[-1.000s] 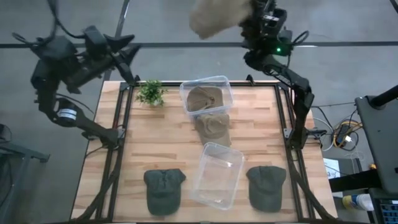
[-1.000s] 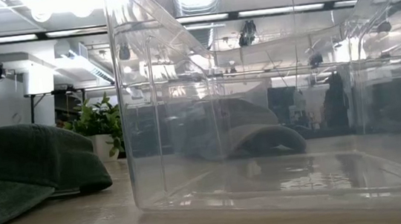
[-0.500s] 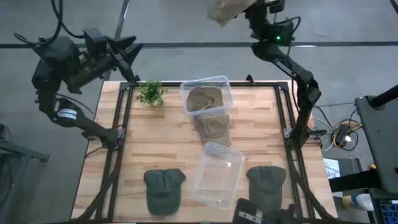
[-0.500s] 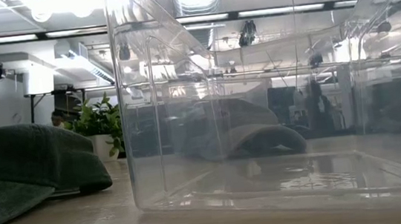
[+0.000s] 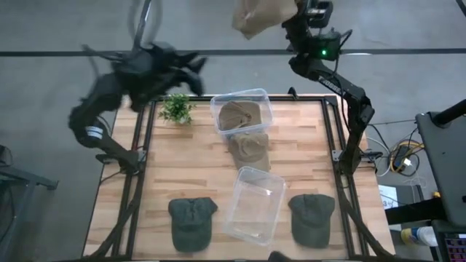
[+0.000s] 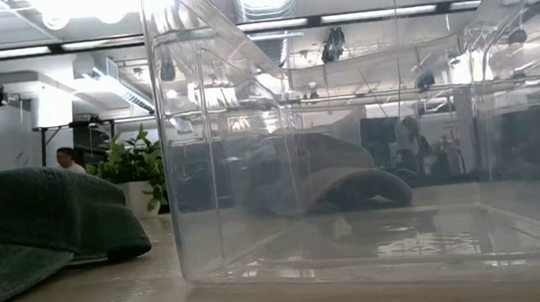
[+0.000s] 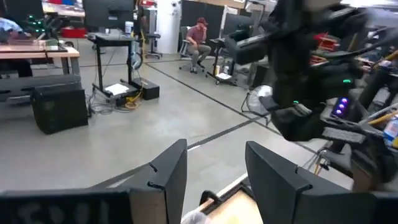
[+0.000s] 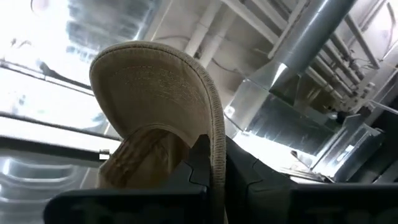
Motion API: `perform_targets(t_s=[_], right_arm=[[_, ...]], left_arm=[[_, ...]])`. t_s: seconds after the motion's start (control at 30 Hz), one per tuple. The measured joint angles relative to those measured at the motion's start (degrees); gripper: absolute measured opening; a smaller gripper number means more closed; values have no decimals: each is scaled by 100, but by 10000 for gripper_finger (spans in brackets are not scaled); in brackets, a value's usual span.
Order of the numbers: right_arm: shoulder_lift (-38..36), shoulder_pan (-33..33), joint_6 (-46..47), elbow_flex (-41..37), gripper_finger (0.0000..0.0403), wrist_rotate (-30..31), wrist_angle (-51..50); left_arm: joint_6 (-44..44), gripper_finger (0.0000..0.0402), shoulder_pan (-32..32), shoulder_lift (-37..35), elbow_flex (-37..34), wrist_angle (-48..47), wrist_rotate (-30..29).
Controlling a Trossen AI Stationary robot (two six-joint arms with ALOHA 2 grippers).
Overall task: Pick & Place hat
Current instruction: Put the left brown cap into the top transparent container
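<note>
Gripping tan hat brim, right end effector (top-cropped overhead).

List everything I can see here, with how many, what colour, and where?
Table: one, light wood, under everything.
Tan hats: three; one in the far bin, one on the table just in front of that bin, one held up past the table's far edge.
Green hats: two, dark green, at the near edge, one left, one right.
Bins: two, clear plastic; far bin at the far middle, near bin empty, between the green hats.
Plant: one, green, far left corner.
People: a few, seated in the room behind.
Left gripper: dark fingers open, empty, raised over the far left corner.
Right gripper: dark fingers shut on the held hat's brim.
</note>
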Motion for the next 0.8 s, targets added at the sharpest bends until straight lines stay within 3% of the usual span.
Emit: perform_targets(t_s=[0.3, 0.53, 0.8], right_arm=[[2, 366, -565, 103, 11, 373, -289], [0, 509, -626, 175, 11, 553, -274], [40, 647, -675, 118, 11, 479, -355]], left_arm=[[1462, 155, -2, 641, -571, 3140, 321], [1947, 155, 227, 1043, -645, 4525, 670], [2258, 155, 284, 1468, -669, 5271, 1207]])
